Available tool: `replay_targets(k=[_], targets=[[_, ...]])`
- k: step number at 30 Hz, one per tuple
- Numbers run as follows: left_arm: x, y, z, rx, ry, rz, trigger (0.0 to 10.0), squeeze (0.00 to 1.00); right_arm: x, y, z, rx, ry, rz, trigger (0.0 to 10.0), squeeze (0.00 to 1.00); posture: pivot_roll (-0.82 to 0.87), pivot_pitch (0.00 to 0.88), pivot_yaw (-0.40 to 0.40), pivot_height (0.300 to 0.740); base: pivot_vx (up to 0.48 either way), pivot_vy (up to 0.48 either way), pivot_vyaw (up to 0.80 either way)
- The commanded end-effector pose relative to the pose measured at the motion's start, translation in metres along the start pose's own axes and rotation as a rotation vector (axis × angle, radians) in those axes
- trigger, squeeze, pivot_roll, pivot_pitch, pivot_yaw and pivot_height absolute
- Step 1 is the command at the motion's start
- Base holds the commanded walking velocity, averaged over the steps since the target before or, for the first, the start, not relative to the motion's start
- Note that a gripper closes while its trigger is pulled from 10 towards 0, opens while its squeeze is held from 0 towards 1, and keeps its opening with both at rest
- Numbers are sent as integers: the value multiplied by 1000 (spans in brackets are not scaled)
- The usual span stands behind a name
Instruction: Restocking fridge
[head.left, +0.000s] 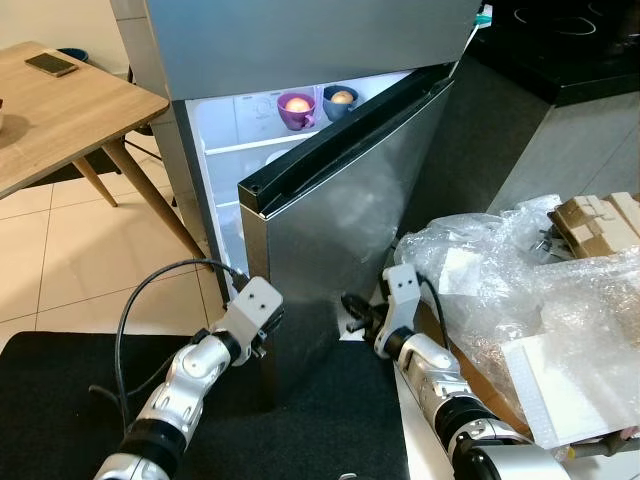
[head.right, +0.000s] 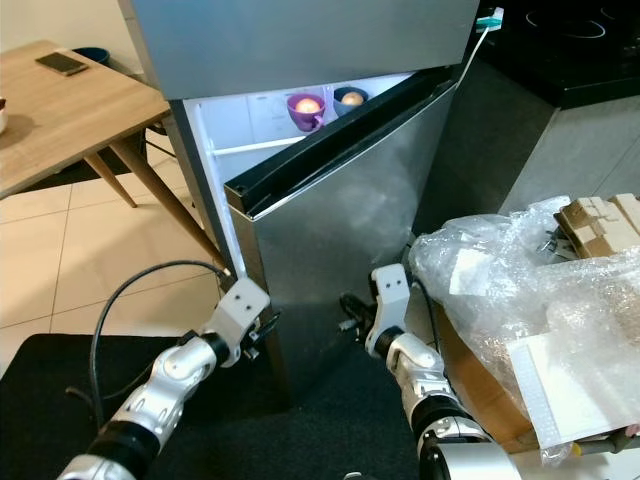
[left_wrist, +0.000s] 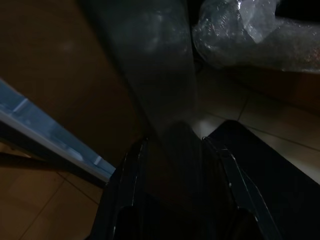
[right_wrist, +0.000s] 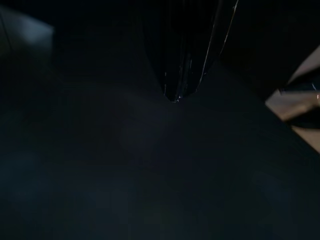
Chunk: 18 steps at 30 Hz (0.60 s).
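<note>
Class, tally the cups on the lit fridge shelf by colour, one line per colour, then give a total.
Purple cup: 1
Blue cup: 1
Total: 2

One fridge (head.left: 340, 200), two cups (head.left: 296, 108) (head.left: 340, 100) — one table (head.left: 60, 120), one phone (head.left: 51, 65).
</note>
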<state>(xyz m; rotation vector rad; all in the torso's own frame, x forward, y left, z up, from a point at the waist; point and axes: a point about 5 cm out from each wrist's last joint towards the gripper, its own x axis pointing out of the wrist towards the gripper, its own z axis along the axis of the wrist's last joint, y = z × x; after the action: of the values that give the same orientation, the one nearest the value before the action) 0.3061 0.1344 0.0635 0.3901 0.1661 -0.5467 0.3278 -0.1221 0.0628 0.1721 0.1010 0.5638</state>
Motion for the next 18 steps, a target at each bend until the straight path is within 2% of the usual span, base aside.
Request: replay_targets(k=[1,2,4,5,7,8,9,12,18], targets=[[4,-8,1,-46,-20,-27,10000,0,-2,0,5,25,-75,14,10000,0,-106,127,-17,738,0,0,0],[4,-8,1,-46,-20,-27,10000,0,-2,0,5,25,-75,14,10000,0,-106,127,-17,738,0,0,0],[9,-15,3,-52,-35,-51,10000,0,-4,3,14,108,-185,73,10000,0,-107,135,-18,738,0,0,0],[9,-15,3,-52,-35,-51,10000,0,-4,3,14,108,-185,73,10000,0,-107,135,-18,738,0,0,0],[12,-20,4,-51,-40,-60,10000,0,-7,18,18,139,-243,234,10000,0,-112,142,-14,738,0,0,0],[12,-20,4,-51,-40,-60,10000,0,-7,18,18,139,-243,234,10000,0,-112,142,-14,738,0,0,0],[13,-21,4,-52,-42,-62,10000,0,-9,26,17,140,-245,321,10000,0,-114,142,-13,738,0,0,0],[15,-22,3,-54,-36,-63,10000,0,-17,45,11,69,-198,491,10000,0,-118,144,-14,738,0,0,0],[19,-22,2,-51,-28,-64,10000,0,-23,46,9,24,-192,520,10000,0,-122,144,-17,738,0,0,0]])
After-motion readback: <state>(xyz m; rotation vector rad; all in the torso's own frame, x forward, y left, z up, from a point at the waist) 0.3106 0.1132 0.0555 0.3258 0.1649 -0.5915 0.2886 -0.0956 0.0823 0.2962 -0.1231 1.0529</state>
